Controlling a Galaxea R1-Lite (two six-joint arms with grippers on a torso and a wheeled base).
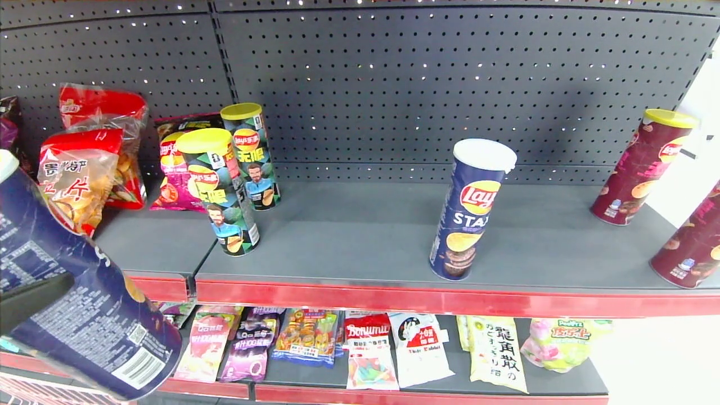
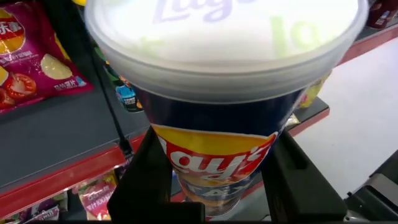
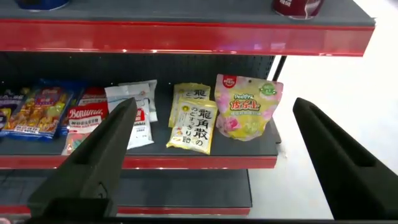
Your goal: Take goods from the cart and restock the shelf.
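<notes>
— What is shown from the head?

— A blue can (image 1: 84, 304) is seen low at the left, tilted, with its white lid (image 1: 4, 163) uppermost and its base down before the red lip of the top shelf (image 1: 360, 247). On that shelf a second blue can (image 1: 472, 208) is stood upright near the front edge. To its left, well apart, two teal cans (image 1: 216, 191) with yellow lids are set one behind the other. Beside them a magenta bag (image 1: 174, 169) is leant against the pegboard (image 1: 394, 84), and two red bags (image 1: 84, 174) are placed farther left, the nearer one partly covered by the tilted can. At the right end two maroon cans (image 1: 641, 166) are stood. Packets (image 1: 365, 349) are laid in a row on the lower shelf (image 1: 562, 382).

— And from the left wrist?

— The tilted can is gripped around its body by the left claw (image 2: 217, 186). A dark finger (image 2: 146, 180) is pressed against it on either side, below the lid. Past the can, the magenta bag and the top shelf's red lip are seen.

— And from the right wrist?

— The right claw (image 3: 214, 155) is held wide apart and empty, its fingers (image 3: 93, 155) spread before the lower shelf. There a yellow packet (image 3: 193, 118), a pink pouch (image 3: 247, 106) and a white packet (image 3: 134, 115) are laid side by side. Above the red lip, the bases of the second blue can and of one maroon can are cut off by the frame's edge.
</notes>
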